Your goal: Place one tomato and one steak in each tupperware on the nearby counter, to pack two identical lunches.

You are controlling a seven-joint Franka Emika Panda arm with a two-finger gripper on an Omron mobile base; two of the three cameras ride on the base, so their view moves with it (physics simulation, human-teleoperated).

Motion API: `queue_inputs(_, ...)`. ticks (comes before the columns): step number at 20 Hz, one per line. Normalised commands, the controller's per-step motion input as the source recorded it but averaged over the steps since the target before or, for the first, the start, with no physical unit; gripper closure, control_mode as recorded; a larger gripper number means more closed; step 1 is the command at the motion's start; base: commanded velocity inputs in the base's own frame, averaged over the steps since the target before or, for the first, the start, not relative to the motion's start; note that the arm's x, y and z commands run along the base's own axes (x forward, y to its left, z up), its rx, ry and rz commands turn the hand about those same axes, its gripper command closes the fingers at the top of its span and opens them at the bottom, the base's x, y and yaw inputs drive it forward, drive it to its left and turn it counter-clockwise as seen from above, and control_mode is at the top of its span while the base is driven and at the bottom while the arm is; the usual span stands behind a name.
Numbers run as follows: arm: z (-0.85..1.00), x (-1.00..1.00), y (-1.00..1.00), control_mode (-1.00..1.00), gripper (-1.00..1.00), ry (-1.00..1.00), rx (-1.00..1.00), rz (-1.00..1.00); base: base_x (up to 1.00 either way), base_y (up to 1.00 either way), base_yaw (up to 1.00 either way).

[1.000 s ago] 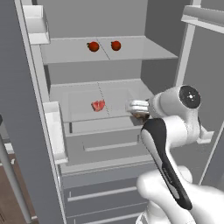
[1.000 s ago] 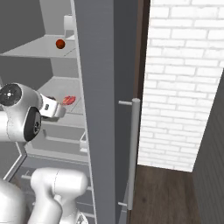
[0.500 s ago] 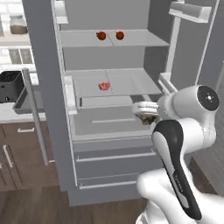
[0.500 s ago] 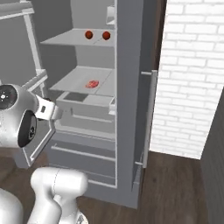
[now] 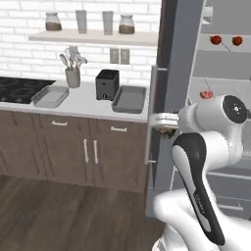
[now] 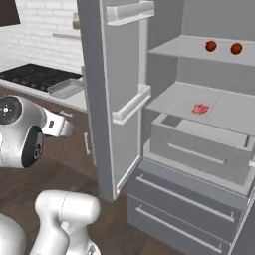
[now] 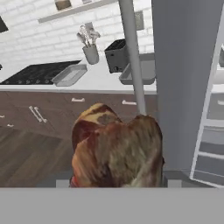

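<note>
At the fridge door's edge, the gripper [image 5: 169,131] holds a steak [image 7: 116,151], jaws part-closed around it. Both trays sit on the counter [image 5: 88,105], one [image 5: 129,98] at 10 o'clock from the gripper, the other [image 5: 50,96] beside the stovetop. Risks: the steak could clip the door handle [image 7: 132,57] during the swing left; a loose hold could drop it on the floor. Two tomatoes [image 6: 211,46] and another steak [image 6: 200,108] remain in the fridge.

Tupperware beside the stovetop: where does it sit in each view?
Left base view: tupperware in the upper left, left of the utensil cup.
Right base view: tupperware left of centre, just left of the fridge door.
Hand view: tupperware in the upper left, left of the toaster.
Shared landmark: the black stovetop, right beside it.
</note>
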Motion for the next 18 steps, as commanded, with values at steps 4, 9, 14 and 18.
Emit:
queue_inputs(4,0.0,0.0,0.0,1.0,1.0,0.0,0.0,0.0,0.77,1.0,0.48)
queue_inputs(9,0.0,0.0,0.0,1.0,1.0,0.0,0.0,0.0,1.0,0.76,0.26)
queue_inputs(14,0.0,0.0,0.0,1.0,1.0,0.0,0.0,0.0,1.0,0.52,-0.23)
queue_inputs(18,0.0,0.0,0.0,1.0,1.0,0.0,0.0,0.0,1.0,0.95,-0.54)
